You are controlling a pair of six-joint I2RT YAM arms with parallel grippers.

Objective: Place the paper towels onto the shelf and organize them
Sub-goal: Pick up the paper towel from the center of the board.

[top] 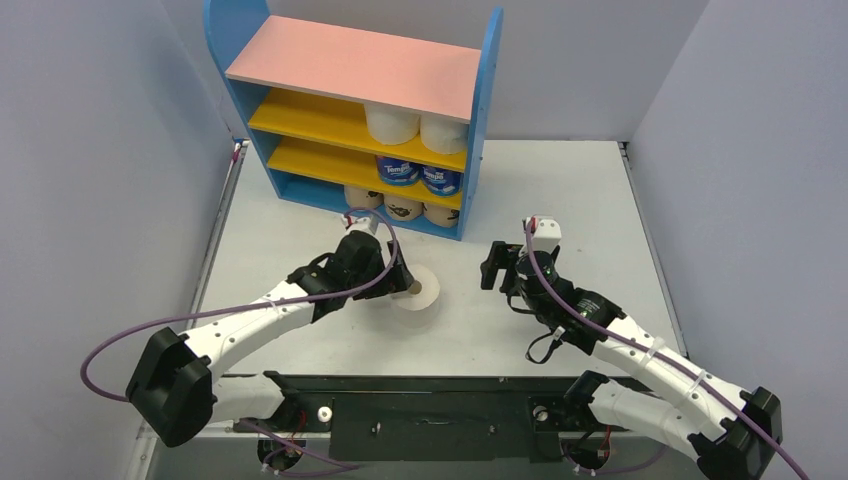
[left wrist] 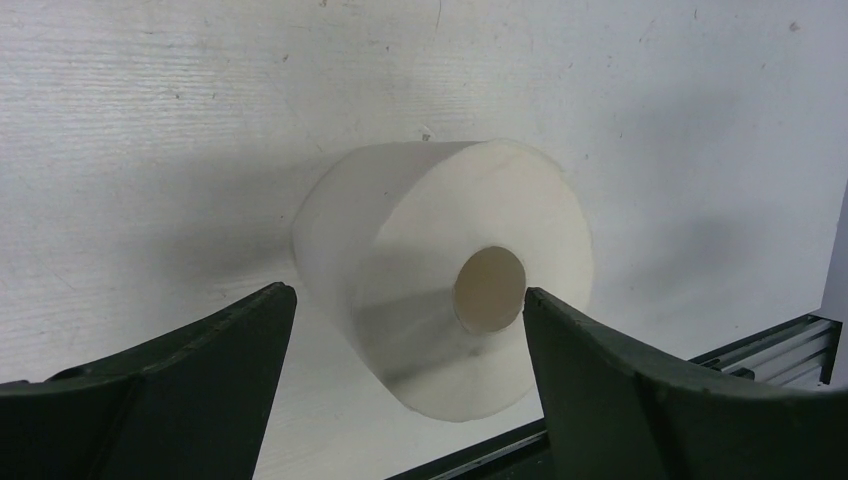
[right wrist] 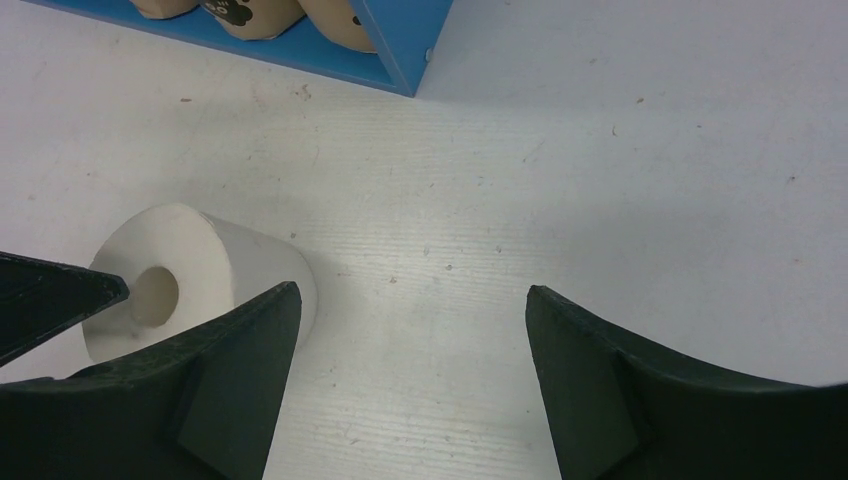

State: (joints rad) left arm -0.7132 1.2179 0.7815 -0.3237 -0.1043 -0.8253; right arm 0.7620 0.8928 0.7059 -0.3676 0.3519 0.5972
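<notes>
Grey-lilac walls (top: 90,150) and a matte white table (top: 560,200), faintly grained and scuffed, were seen around the shelf (top: 487,90), whose curved blue side panels, pink top board and yellow boards looked smooth and rigid. Most of the task was judged done. Two plain white rolls (top: 405,125) were set at the right end of the shelf's upper yellow board. Two glossy blue-wrapped rolls (top: 418,175) were set on the board below, and three tan printed rolls (top: 403,208) on the blue base. One loose white roll (left wrist: 440,290), soft-looking, cylindrical and hollow-cored, was left standing on one end on the table just in front of the shelf. The left gripper (left wrist: 408,300) was placed astride it with the jaws apart. No clamping could be made out, though one finger was close to the cored end. The right gripper (right wrist: 412,292) was held before the shelf's right end, jaws spread over the table with nothing between them.
</notes>
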